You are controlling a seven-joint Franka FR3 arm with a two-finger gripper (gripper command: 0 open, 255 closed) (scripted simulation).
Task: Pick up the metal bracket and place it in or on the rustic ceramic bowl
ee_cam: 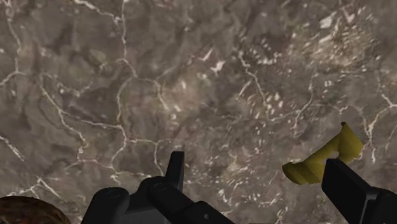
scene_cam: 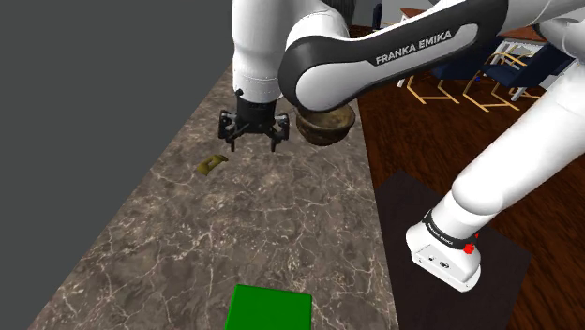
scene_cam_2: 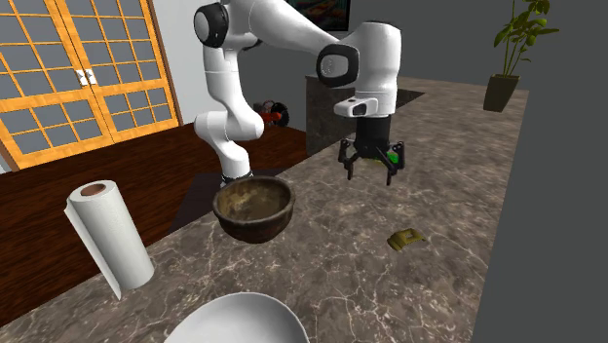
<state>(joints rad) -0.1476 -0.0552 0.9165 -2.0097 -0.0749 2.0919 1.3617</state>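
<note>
The white arm (scene_cam: 375,56) rises from its dark stand (scene_cam: 412,202) at the shoulder view's lower right, bends over and reaches up and to the left. Its wrist points straight down over the tabletop (scene_cam: 169,244). The black tool (scene_cam: 251,142) hangs above the surface with its fingers aimed at the stone.

The tabletop is brown-grey marble run through with thin white veins. The bracket (scene_cam: 213,164) is a small, bent, yellowish-olive strip lying flat on it, down and to the left of the tool in the shoulder view. The bowl (scene_cam_2: 253,208) is round and deep, with a rough, mottled brown inside and a darker outside. It stands near the tabletop's edge on the arm's side, well apart from the bracket (scene_cam_2: 404,238). In the second exterior view the tool (scene_cam_2: 368,173) is between the two and farther back.

A white paper towel roll (scene_cam_2: 109,237) stands upright at that view's left, beside a smooth white dish (scene_cam_2: 239,320). A flat green block (scene_cam: 270,309) lies at the shoulder view's lower edge.

In the wrist view the tool (ee_cam: 254,160) is spread wide and clasps nothing, with bare marble between its fingers (ee_cam: 175,168). The bracket (ee_cam: 324,159) lies on the stone close by the other fingertip, not held.
</note>
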